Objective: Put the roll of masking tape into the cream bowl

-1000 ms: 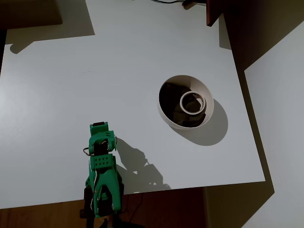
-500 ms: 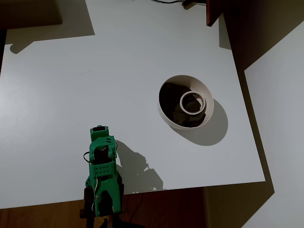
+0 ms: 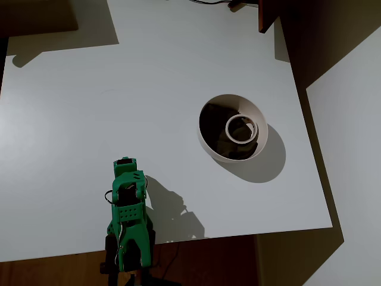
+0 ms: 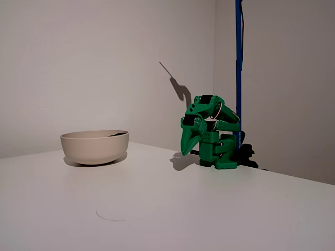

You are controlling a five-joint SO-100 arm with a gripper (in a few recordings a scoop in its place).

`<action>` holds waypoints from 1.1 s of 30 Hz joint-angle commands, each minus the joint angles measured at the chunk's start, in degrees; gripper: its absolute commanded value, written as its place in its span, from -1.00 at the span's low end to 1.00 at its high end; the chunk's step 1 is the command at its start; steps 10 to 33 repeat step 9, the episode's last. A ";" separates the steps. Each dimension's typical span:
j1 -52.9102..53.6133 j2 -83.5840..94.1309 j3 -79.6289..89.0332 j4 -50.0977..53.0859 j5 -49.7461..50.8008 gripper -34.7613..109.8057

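While folded low over its own base, green arm [image 3: 128,220] parked at the near table [image 3: 89,119] edge in the overhead view, well apart from the cream bowl [image 3: 205,140], down and to the left of it. Tool [image 4: 189,148] pointing downward in the fixed view, tip just above the white surface, to the right of the bowl [image 4: 94,149]. Tool's fingers seen pressed together into one tapering point there, nothing gripped between them; looks clenched and empty. Same tool [image 3: 123,168] seen from above as a short green block at the arm's far end, finger gap not readable from that angle.

Roll of masking tape [image 3: 241,128] lying flat inside the bowl, resting against the right-hand inner wall, pale ring with an open centre against the dark shadowed interior. From the fixed view, tape hidden behind the bowl's wall.

Bowl standing upright on the table, right of centre in the overhead view, casting a round shadow to its lower right. Blue vertical pole [image 4: 238,68] rising behind the arm, right of the bowl in the fixed view.
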 commanded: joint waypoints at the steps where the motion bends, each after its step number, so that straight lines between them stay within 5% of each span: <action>1: -1.14 0.53 -0.70 1.05 0.79 -0.62; 33: -1.14 0.53 -0.70 0.97 0.88 -0.63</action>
